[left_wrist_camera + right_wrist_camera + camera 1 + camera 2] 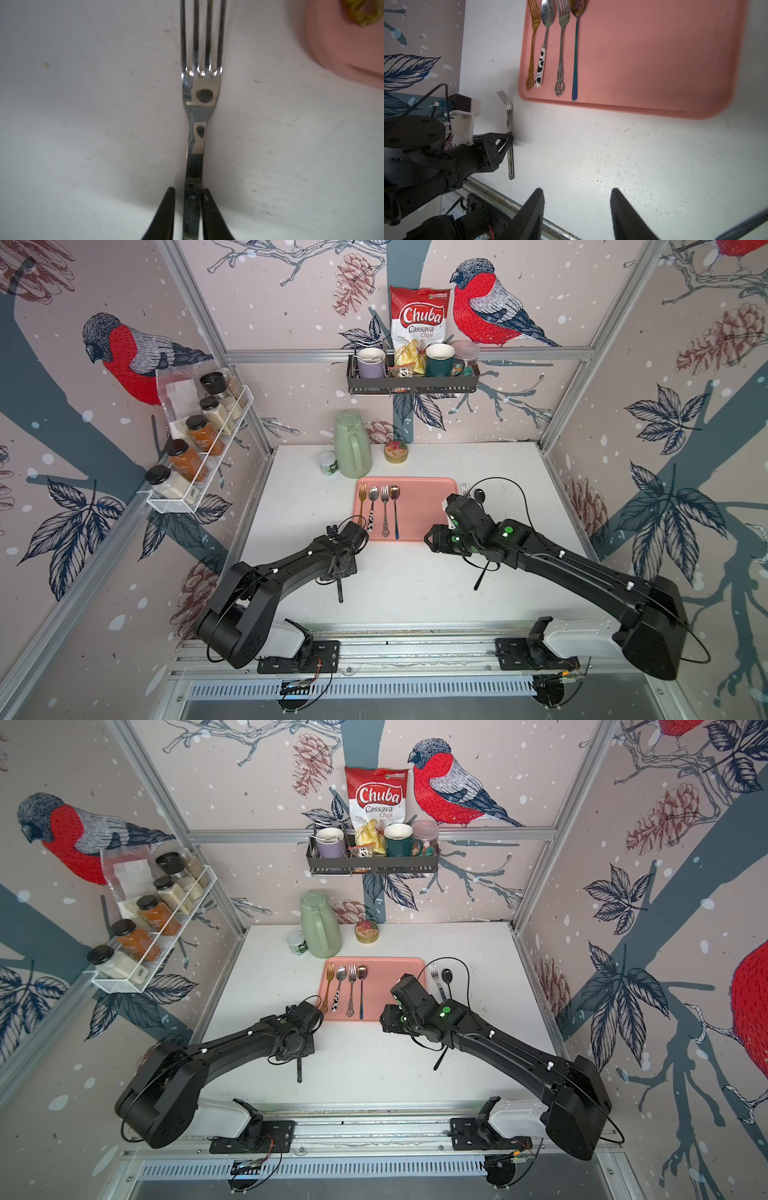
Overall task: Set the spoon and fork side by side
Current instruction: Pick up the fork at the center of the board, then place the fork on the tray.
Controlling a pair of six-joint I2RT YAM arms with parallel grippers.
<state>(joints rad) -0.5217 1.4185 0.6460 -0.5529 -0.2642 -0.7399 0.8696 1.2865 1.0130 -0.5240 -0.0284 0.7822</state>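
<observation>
A silver fork (200,93) with a dark handle (340,591) lies on the white table left of the pink tray (428,506), tines toward the tray. My left gripper (188,189) straddles the handle. One finger touches it and a thin gap shows at the other, so the jaws stand slightly open. The right wrist view shows the same fork (509,116). A black spoon (478,494) lies beside another fork (465,488) right of the tray. My right gripper (577,189) hovers open and empty over the table in front of the tray.
On the tray lie a gold fork (532,41), a cow-patterned spoon (545,41), an ornate silver fork (561,52) and a blue-handled spoon (576,52). A green jug (353,445), a small jar (328,463) and a tin (395,452) stand behind it. A dark stick (480,578) shows under the right arm.
</observation>
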